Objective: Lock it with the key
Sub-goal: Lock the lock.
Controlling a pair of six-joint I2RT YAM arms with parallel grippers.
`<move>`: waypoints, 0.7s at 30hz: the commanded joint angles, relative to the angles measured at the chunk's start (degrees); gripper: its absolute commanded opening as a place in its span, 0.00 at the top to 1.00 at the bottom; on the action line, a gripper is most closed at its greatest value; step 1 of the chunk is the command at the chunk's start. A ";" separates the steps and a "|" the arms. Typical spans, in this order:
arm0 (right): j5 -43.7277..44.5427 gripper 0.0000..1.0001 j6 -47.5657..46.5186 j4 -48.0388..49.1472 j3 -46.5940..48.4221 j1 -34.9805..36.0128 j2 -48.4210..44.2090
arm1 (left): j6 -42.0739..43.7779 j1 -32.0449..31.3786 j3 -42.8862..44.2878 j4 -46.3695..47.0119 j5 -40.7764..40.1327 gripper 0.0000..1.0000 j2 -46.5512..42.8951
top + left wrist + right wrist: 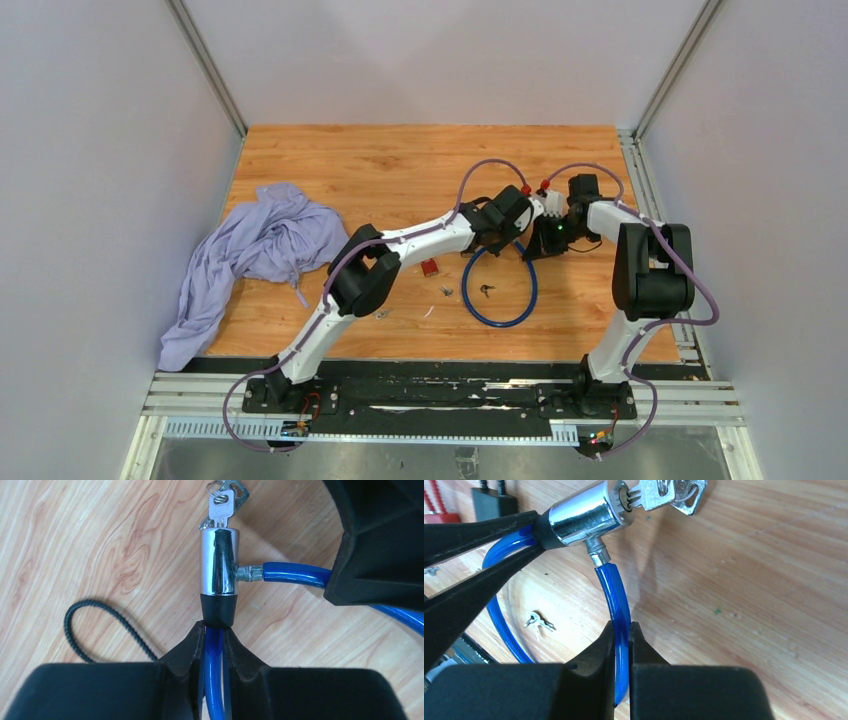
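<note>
Key in one lock, left fingers, right fingers both clamping one blue cable

Your white-and-black left arm reaches from its base up and to the right, elbow bent low and forearm stretched out almost level. The black two-finger left gripper is pinched tight on a glossy blue cable. Your white-and-black right arm rises from its base, folds at the elbow and turns left toward the other wrist. The black two-finger right gripper is clamped on the same cable, close beside the left one.
</note>
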 commanded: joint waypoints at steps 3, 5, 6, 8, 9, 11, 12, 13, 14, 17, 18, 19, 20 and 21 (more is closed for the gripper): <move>-5.54 0.99 -3.70 5.90 1.74 0.67 -4.06 | -1.32 0.94 -3.80 0.57 5.26 0.98 -8.76; -5.70 0.99 -5.61 6.78 1.05 0.67 -5.35 | -1.52 1.57 -4.88 0.88 6.67 0.93 -9.67; -5.62 0.99 -6.76 7.30 0.46 0.67 -6.15 | -1.45 1.77 -5.51 1.16 7.27 0.90 -10.25; -5.21 0.99 -8.55 8.42 -1.05 0.67 -7.67 | -1.48 2.20 -6.97 2.16 7.85 0.85 -11.09; -5.03 0.99 -9.15 9.06 -1.72 0.67 -8.33 | -1.59 2.38 -7.74 2.54 8.22 0.82 -11.48; -4.77 0.99 -10.02 10.50 -3.25 0.67 -9.81 | -2.06 2.84 -9.02 3.33 9.78 0.77 -12.12; -4.46 0.99 -10.31 11.24 -3.77 0.67 -10.41 | -2.26 3.07 -9.52 3.69 10.77 0.74 -12.38; -4.32 0.99 -10.60 11.69 -4.29 0.69 -10.90 | -2.38 3.26 -9.94 3.97 11.51 0.72 -12.60; -4.29 0.99 -10.81 11.93 -4.50 0.67 -11.41 | -2.49 3.43 -10.12 4.05 12.22 0.70 -12.64; -4.15 0.99 -11.36 12.12 -5.05 0.67 -11.95 | -2.97 4.03 -10.72 4.42 14.02 0.62 -12.88; -4.04 0.99 -11.60 12.17 -5.18 0.67 -12.19 | -3.27 4.30 -10.89 4.55 14.51 0.59 -12.99; -4.02 0.99 -12.09 12.17 -5.40 0.67 -12.35 | -3.54 4.56 -11.04 4.66 14.94 0.56 -13.08; -4.15 0.99 -12.33 12.27 -5.70 0.68 -12.74 | -3.74 4.89 -11.28 4.87 15.53 0.54 -13.15; -4.38 0.99 -12.60 12.38 -5.99 0.68 -13.16 | -3.92 5.17 -11.48 5.01 16.17 0.53 -13.22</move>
